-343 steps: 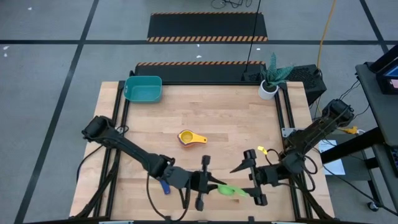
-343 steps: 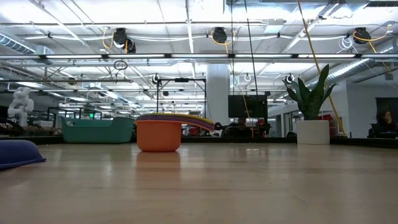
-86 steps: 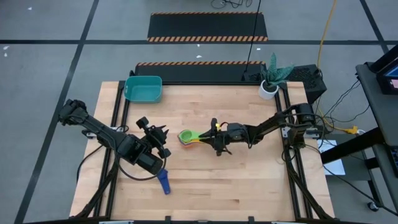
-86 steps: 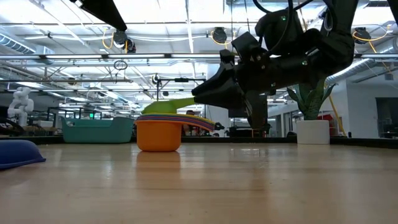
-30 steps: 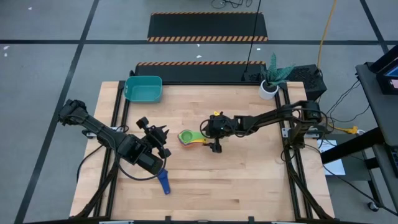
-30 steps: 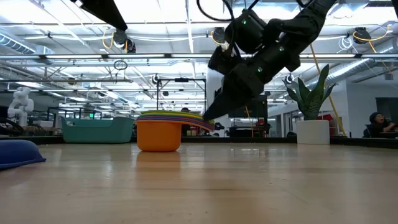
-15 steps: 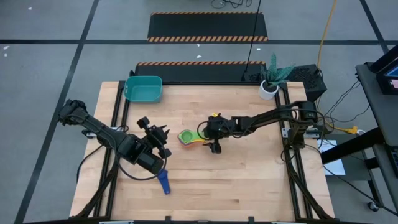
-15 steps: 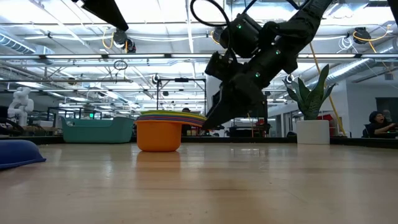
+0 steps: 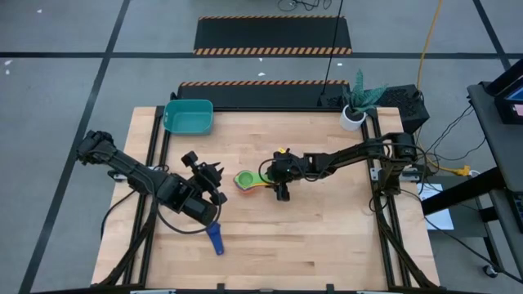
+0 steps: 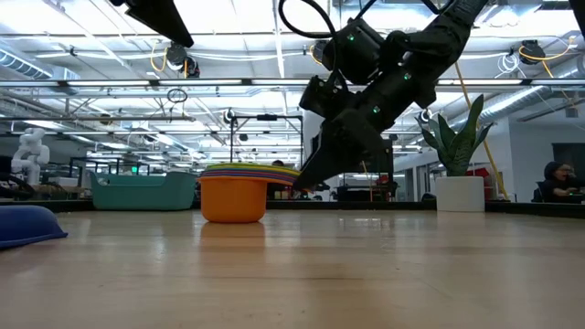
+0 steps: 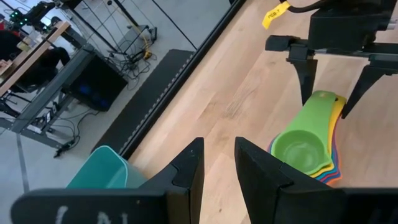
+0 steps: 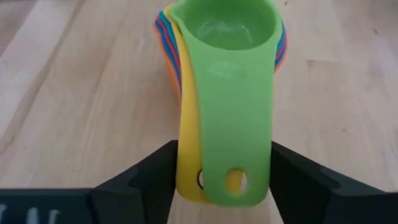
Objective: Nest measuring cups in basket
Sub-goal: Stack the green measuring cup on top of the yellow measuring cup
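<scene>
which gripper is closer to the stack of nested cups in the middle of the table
Right. The right gripper straddles the handles of the nested cups, one of its fingers on either side. The left gripper hangs off to the stack's other side, clear of it.

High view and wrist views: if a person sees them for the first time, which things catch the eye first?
First, the bright stack of nested measuring cups at the table's middle, green cup on top. The right gripper straddles the stack's handles, fingers on either side. Then the teal basket at the far left corner, and one dark blue cup alone near the front edge, beside the left gripper.
</scene>
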Controlling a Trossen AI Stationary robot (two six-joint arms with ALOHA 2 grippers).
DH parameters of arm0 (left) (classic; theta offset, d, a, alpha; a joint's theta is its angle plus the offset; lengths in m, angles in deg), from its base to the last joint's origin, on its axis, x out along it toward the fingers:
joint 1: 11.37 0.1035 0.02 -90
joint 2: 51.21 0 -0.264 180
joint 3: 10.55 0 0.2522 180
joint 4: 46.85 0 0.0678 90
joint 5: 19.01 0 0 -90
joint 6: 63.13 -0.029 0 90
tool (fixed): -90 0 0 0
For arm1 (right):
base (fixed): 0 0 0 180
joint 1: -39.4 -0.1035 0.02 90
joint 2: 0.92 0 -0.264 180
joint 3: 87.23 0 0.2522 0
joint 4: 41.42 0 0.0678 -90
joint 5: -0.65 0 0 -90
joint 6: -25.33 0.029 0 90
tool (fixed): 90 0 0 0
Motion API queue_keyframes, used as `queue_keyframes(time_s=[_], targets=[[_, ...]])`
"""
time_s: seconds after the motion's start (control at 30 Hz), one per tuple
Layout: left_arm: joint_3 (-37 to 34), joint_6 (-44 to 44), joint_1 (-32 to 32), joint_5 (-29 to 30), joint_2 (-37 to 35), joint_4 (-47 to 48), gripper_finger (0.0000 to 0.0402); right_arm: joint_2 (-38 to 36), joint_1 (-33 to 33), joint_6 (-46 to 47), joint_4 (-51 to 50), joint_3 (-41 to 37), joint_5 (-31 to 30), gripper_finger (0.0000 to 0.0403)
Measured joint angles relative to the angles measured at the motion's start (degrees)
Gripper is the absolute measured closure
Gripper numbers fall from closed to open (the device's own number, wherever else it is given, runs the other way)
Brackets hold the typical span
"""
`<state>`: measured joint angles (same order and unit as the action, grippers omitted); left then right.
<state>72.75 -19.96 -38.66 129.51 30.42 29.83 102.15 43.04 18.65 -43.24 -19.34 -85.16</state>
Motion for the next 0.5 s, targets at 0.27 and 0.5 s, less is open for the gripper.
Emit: queue_keyframes(time_s=[0.27, 0.5], targets=[[0.00, 0.01, 0.00, -0.02, 0.00, 0.00, 0.0309, 0.00, 0.00, 0.00, -0.06, 0.00, 0.00, 0.0230], [0.00, 0.06, 0.00, -0.07, 0.00, 0.00, 0.0309, 0.00, 0.00, 0.00, -0.06, 0.00, -0.04, 0.0268]])
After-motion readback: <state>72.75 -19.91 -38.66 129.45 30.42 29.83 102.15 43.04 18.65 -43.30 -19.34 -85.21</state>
